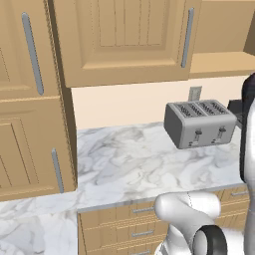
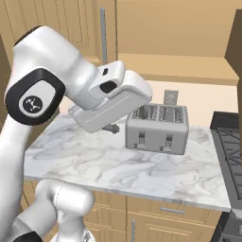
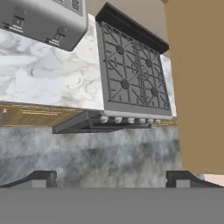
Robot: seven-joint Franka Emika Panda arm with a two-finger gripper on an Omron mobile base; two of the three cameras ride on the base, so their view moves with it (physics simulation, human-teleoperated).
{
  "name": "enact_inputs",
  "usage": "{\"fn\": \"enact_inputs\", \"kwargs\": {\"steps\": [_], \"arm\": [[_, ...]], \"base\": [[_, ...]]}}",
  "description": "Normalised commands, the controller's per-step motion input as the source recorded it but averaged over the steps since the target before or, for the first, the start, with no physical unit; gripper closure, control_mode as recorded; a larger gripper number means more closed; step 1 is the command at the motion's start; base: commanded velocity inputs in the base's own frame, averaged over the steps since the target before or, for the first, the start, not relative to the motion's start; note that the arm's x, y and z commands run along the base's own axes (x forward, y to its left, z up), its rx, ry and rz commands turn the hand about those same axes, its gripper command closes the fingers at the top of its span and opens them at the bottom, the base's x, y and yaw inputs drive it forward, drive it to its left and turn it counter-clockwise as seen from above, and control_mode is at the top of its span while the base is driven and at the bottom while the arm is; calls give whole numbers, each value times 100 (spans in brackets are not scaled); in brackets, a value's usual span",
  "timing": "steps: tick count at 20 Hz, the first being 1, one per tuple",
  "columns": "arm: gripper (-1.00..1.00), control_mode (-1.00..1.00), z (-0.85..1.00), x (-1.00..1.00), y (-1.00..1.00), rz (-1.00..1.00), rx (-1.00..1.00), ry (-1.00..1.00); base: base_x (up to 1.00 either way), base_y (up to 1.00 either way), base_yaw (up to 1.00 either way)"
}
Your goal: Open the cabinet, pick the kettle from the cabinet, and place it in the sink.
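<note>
The cabinet (image 1: 124, 35) hangs on the wall above the counter, its door shut, with the long grey bar handle (image 1: 187, 37) at the door's right side. In the right base view the same handle (image 2: 102, 35) rises just above my arm. My hand (image 2: 111, 101) hovers over the floor, in front of the counter. In the hand view the gripper (image 3: 111, 179) is open, fingertips (image 3: 41, 178) wide apart with nothing between them. The kettle is hidden and the sink is out of view.
A grey four-slot toaster (image 1: 199, 122) stands on the marble counter (image 1: 124, 164) near the wall. A black stove (image 2: 229, 146) adjoins the counter's right end. A tall wooden cabinet (image 1: 30, 99) bounds the left. Drawers (image 1: 129, 224) run under the counter.
</note>
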Motion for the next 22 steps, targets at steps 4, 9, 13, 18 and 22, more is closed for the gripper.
{"fn": "enact_inputs", "kwargs": {"steps": [4,9,13,18,22], "arm": [[-100,-100,-20,-24,76,0,1,-1],[-100,-100,-3,-22,65,0,5,-13],[-100,-100,0,-13,41,4,18,-14],[-100,-100,0,-11,29,4,19,-20],[-100,-100,0,-4,19,2,16,-30]], "base": [[0,0,0],[0,0,0],[0,0,0],[0,0,0],[0,0,0]]}}
